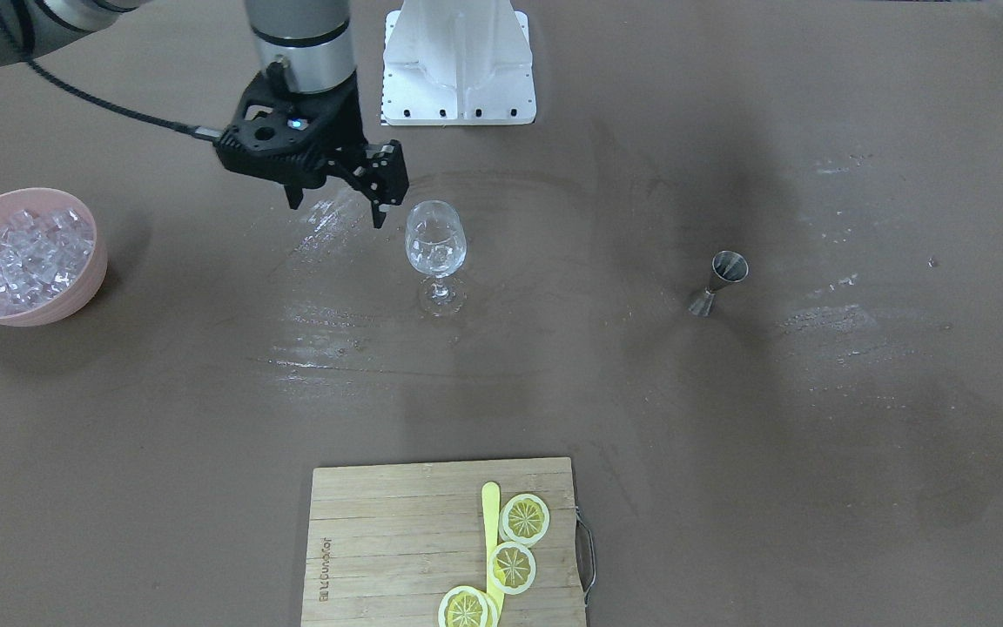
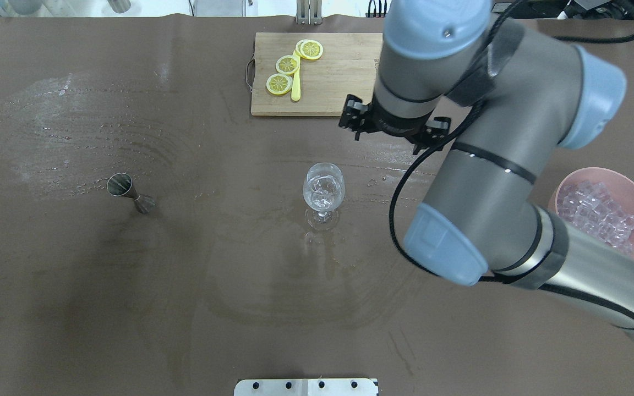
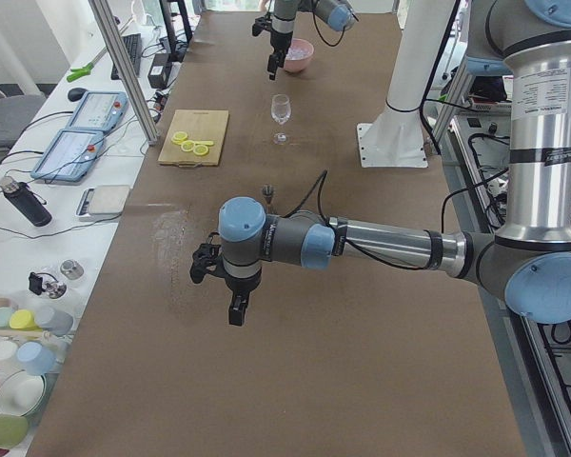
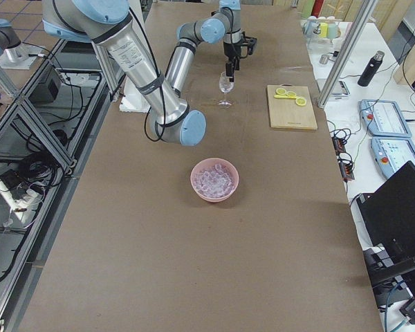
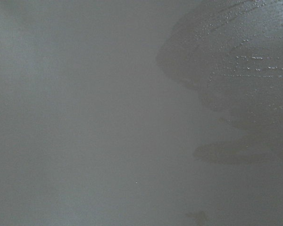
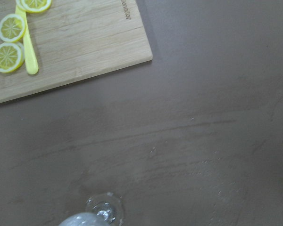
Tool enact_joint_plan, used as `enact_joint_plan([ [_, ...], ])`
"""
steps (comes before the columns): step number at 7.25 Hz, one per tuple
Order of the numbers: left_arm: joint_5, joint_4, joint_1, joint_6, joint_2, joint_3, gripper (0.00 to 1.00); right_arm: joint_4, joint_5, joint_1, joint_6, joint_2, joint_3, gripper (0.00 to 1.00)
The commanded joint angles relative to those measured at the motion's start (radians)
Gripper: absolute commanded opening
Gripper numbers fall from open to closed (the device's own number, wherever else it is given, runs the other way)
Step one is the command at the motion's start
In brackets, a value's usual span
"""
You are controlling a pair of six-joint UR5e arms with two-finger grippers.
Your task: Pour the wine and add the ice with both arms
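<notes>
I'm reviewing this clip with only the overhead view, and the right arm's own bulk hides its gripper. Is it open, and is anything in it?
Observer: The front-facing view shows the right gripper open, with nothing visible in it, just beside the wine glass.
Operator: And the left one? It isn't in my frame at all.
Observer: The left side view shows the left gripper hanging over bare table, on the camera's side of the jigger and well away from the glass.
Operator: Does its wrist camera see anything?
Observer: Only tabletop with a wet smear, no objects.
</notes>
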Motion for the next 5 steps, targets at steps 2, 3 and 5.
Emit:
enact_joint_plan([
  [2, -0.014, 0.027, -0.004, -0.005, 0.046, -0.036, 0.99, 0.127, 0.207, 0.287, -0.434, -0.244, 0.01, 1.0],
  [3, -0.012, 0.024, -0.004, -0.005, 0.082, -0.07, 0.99, 0.144, 0.256, 0.352, -0.551, -0.31, 0.01, 1.0],
  [5, -0.012, 0.024, -0.006, -0.005, 0.085, -0.05, 0.99, 0.144, 0.278, 0.47, -0.816, -0.447, 0.007, 1.0],
])
